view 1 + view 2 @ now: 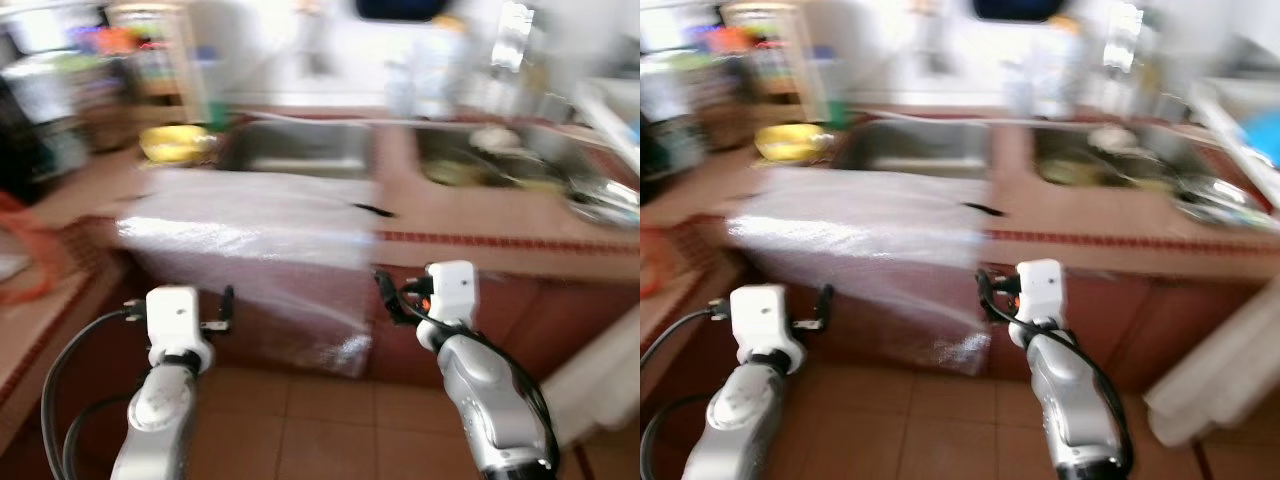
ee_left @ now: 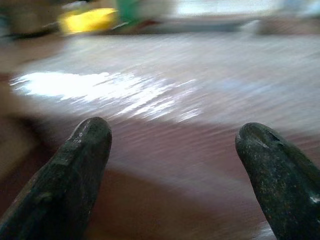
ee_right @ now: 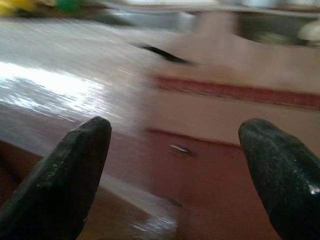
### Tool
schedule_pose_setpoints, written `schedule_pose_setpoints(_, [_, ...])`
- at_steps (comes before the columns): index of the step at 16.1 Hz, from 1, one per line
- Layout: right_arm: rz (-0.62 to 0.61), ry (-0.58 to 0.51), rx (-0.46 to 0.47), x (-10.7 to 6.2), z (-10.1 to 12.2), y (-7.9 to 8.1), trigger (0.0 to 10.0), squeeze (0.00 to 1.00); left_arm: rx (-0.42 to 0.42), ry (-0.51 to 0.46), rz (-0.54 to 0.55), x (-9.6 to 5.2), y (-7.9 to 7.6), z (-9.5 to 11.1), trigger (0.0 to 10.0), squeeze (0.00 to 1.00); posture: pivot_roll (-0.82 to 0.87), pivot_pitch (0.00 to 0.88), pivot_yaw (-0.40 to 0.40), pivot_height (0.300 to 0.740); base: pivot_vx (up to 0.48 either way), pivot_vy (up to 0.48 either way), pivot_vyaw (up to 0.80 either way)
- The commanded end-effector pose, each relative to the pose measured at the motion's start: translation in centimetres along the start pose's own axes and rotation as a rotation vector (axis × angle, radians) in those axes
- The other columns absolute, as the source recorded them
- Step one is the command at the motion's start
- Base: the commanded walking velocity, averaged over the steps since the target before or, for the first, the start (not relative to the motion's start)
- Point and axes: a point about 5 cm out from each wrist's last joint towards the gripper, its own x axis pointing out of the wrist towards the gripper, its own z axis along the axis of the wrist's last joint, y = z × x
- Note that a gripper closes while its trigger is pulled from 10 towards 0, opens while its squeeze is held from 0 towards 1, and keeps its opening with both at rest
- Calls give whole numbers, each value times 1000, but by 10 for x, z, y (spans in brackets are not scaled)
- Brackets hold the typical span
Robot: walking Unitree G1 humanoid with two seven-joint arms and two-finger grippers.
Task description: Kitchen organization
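Left gripper (image 2: 172,150): its two black fingers (image 2: 75,170) stand wide apart with nothing between them and touch nothing; it hovers low in front of the counter, on the near left, pointed at the draped plastic sheet.
Right gripper (image 3: 175,155): its two fingers (image 3: 70,170) are likewise spread wide, empty and touching nothing; it hovers near the cabinet front, right of the sheet's hanging edge.
Plastic sheet (image 1: 250,225): one clear, glossy sheet lies over the counter before the left basin and hangs down over the cabinet front almost to the floor; bright glare sits on its left part.
Counter (image 1: 470,215): one pinkish-beige tiled top with a dark red patterned band along its front edge, running across the scene.
Sink basins: two, set into the counter at the far side; the left basin (image 1: 300,148) looks empty, the right basin (image 1: 500,160) holds dishes too blurred to count.
Dark object (image 1: 375,209): one small thin black thing lies on the counter at the sheet's right edge; too blurred to name.
Yellow object (image 1: 172,143): one, on the counter left of the left basin, at the far side.
Shelf (image 1: 150,60): one wooden rack at far left with coloured items, blurred.
Floor (image 1: 330,420): brown tiles below both arms.
Sharpness: the head views are smeared by motion, so small details cannot be told.
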Motion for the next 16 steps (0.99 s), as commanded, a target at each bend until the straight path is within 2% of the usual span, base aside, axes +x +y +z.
schedule_pose_setpoints(1, [18, -39, 10, 4, 10, 8, 10000, 0, 11, 7, 22, -3, 10, -2, 10000, 0, -120, 0, 73, 740, 0, 0, -731])
schedule_pose_setpoints(5, [17, -52, 7, 4, 11, 9, 10000, 0, -1, 8, 24, -3, 10, -2, 10000, 0, -123, 0, 76, 740, 0, 0, -722])
schedule_pose_setpoints(11, [24, -61, 4, 2, 11, 10, 10000, 0, -36, -2, -26, -5, 6, -1, 10000, 0, -122, 0, 80, 740, 0, 0, 0])
schedule_pose_setpoints(16, [22, -60, 2, 1, 10, 9, 10000, 0, -44, 6, -33, -5, 5, -2, 10000, 0, -128, 0, 84, 740, 0, 277, 0])
